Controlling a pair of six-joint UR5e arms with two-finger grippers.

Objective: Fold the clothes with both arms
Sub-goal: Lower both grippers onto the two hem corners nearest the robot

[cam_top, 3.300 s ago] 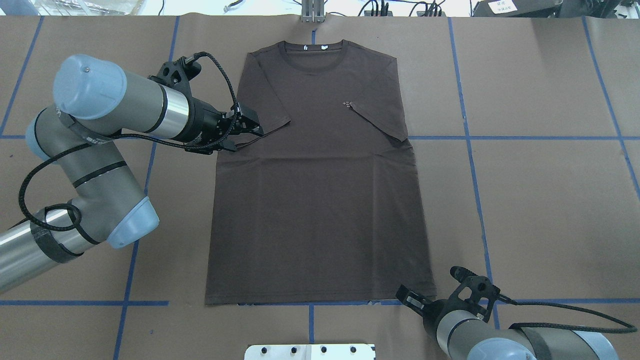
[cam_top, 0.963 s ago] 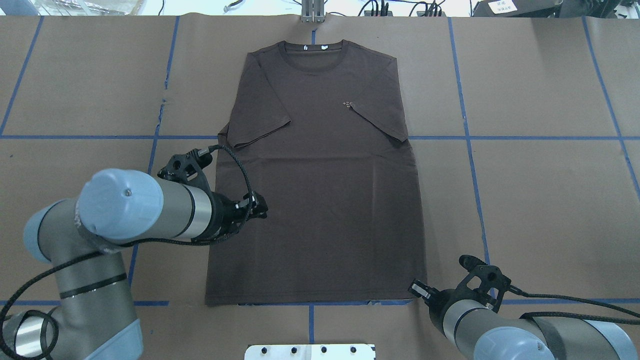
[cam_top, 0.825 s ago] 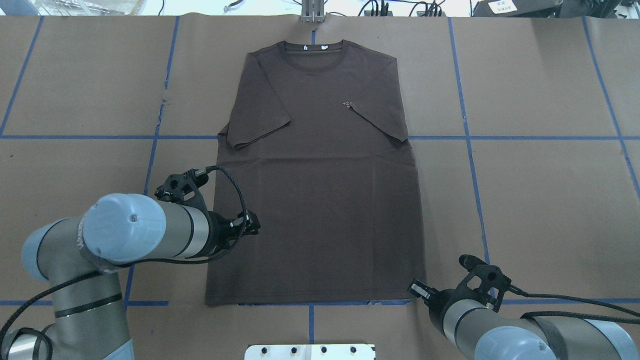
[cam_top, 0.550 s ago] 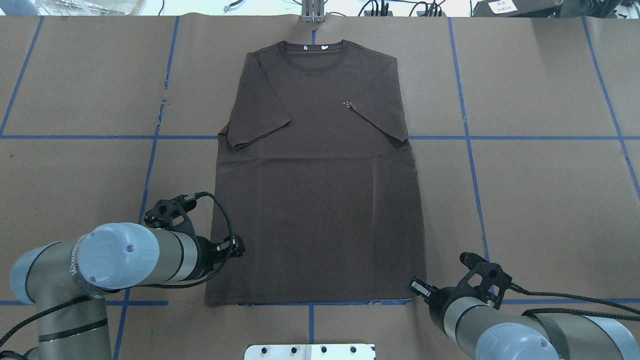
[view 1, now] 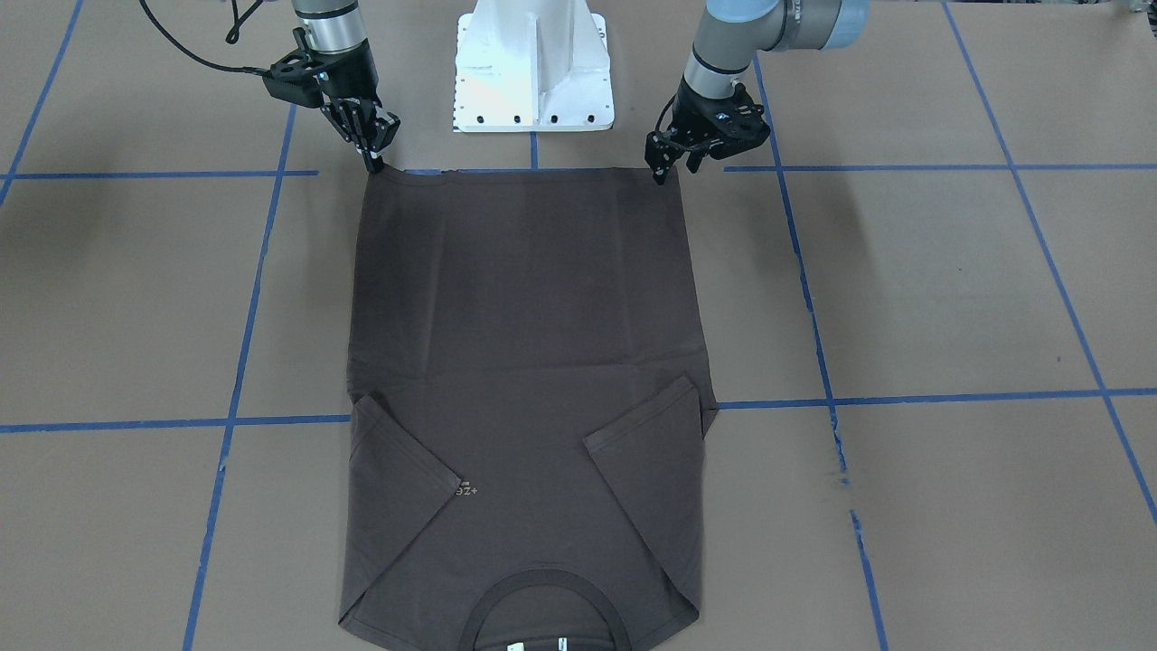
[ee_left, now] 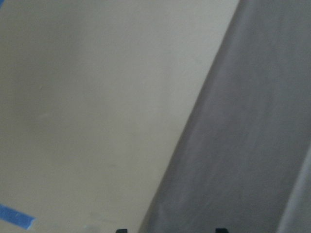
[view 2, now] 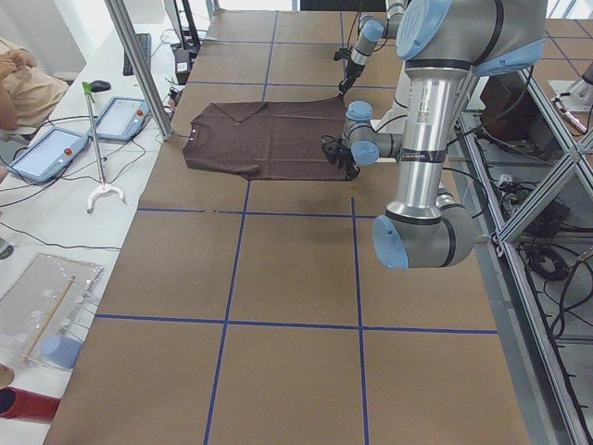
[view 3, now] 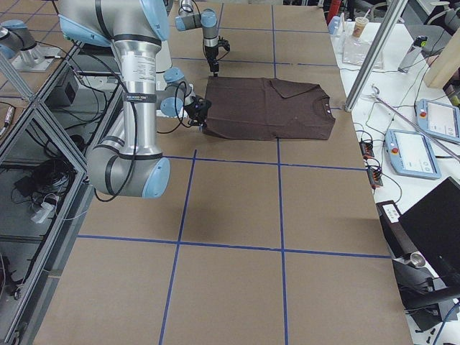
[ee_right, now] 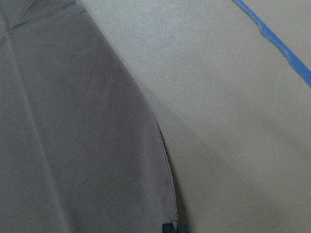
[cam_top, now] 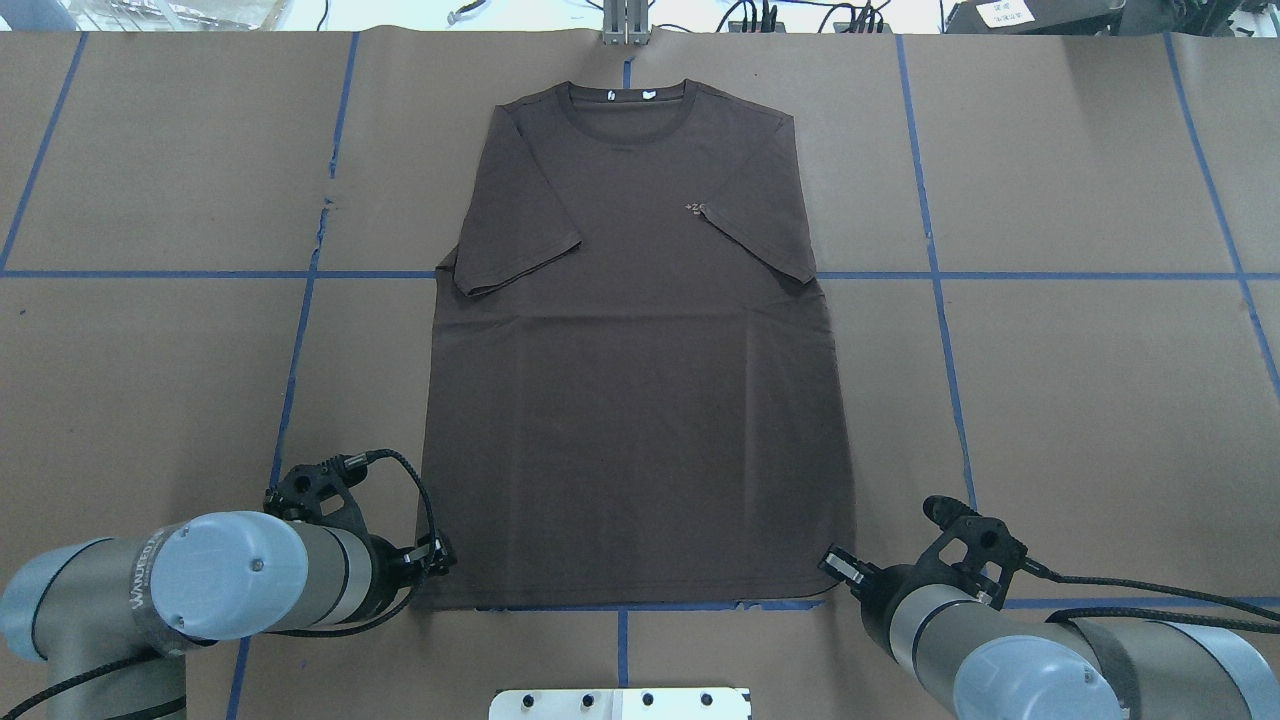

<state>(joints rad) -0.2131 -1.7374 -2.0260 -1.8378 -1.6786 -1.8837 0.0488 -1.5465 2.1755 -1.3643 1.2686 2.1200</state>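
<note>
Down from the sleeve comes the silver-grey left arm (cam_top: 230,590). Its left gripper (view 1: 663,168) is now at the hem corner of the dark brown short-sleeved T-shirt (cam_top: 640,400), fingers spread, straddling the edge. The right gripper (view 1: 372,161) is pinched on the opposite hem corner. The shirt lies flat on the brown paper-covered table (cam_top: 1100,400), sleeves folded inward.

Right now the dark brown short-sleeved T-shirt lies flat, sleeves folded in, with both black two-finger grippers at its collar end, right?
No. The left gripper and right gripper sit at the hem corners of the dark brown T-shirt, not at its ribbed collar, as the overhead exterior view shows. The rest holds.
</note>
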